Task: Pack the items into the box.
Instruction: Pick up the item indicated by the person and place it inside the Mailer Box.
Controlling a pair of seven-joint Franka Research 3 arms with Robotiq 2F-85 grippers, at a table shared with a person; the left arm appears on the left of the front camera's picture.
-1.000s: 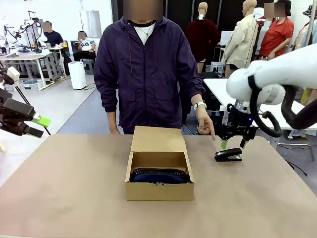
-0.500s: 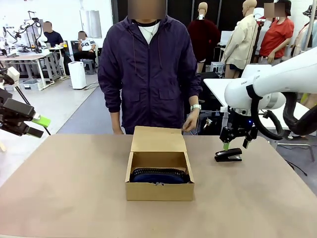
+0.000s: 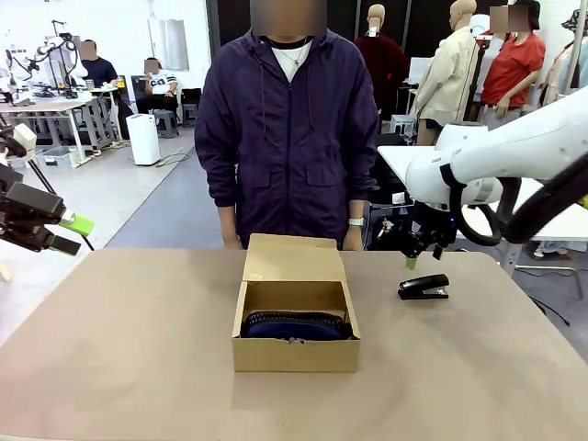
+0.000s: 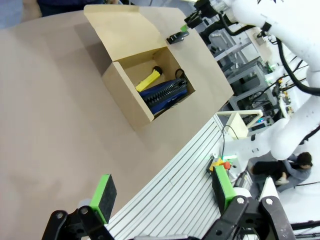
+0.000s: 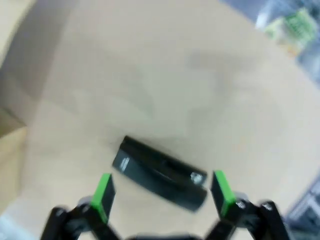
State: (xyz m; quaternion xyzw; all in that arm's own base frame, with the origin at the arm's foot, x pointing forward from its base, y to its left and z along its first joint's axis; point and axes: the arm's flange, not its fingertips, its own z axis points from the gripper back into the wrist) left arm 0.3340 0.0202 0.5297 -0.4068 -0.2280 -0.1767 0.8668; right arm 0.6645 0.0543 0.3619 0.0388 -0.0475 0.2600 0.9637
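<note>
The brown cardboard box [image 3: 294,354] stands open at the table's middle, its flap lid tilted back toward the person. Inside lies the navy pouch [image 3: 296,325], and in the left wrist view the yellow-and-black knife [image 4: 149,79] rests beside the pouch [image 4: 165,92] in the box [image 4: 131,97]. A black stapler [image 3: 424,287] lies on the table to the right of the box. My right gripper [image 3: 423,257] hovers open just above and behind it; its wrist view has the stapler [image 5: 160,172] between its own spread green pads, right gripper [image 5: 162,195]. My left gripper [image 3: 73,235] is open at the far left, empty, left gripper [image 4: 164,192].
A person in a dark purple jacket [image 3: 289,138] stands at the far edge behind the box, arms down. The brown tabletop [image 3: 138,349] is bare on the left and in front. The table's near edge and an aluminium frame [image 4: 190,180] lie below my left gripper.
The person's hand, which pointed at the stapler, has drawn back to their side. My right gripper has shifted back and slightly down behind the stapler. The left arm is unmoved.
</note>
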